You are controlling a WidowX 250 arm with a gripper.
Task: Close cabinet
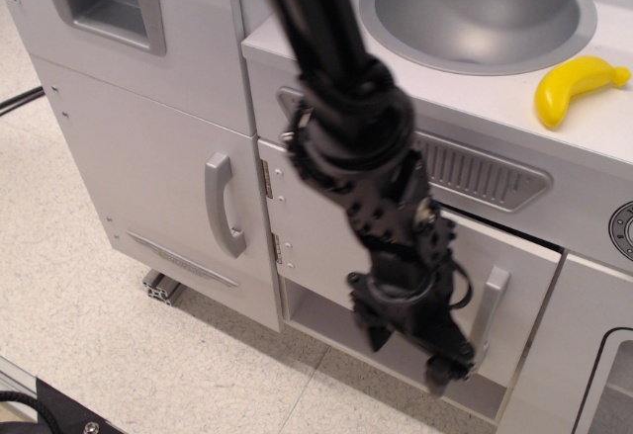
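cabinet (326,246): white compartment at about 5 o'clock of the frame, under the grey vent strip. Its flat white door is nearly flush; we see a thin dark gap along the top right edge, so it sits slightly ajar (hinges on the left side).

door handle (489,307): small grey vertical bar near the door's right edge, at 4 o'clock.

gripper (407,352): black, blurred, hanging in front of the lower part of the door, just left of the door handle. We see one fingertip low at 5 o'clock beside the handle's bottom end. We cannot tell how wide the jaws stand, nor whether they touch the door; nothing appears held.

arm (341,108): black, comes down from 12 o'clock across the counter edge and covers the door's middle.

tall door (148,177): white, at 9 o'clock, with a longer grey handle (223,205); shut, just left of the cabinet hinges.

sink (475,9): grey bowl at 1 o'clock in the countertop.

banana (576,86): yellow toy, at 2 o'clock on the counter, right of the sink, apart from it.

vent strip (485,172): grey ribbed panel, directly above the cabinet door.

window door (593,355): white with black outline, at 4 o'clock, right of the cabinet (only partly in view).

floor (99,355): speckled tile, at 7 o'clock.
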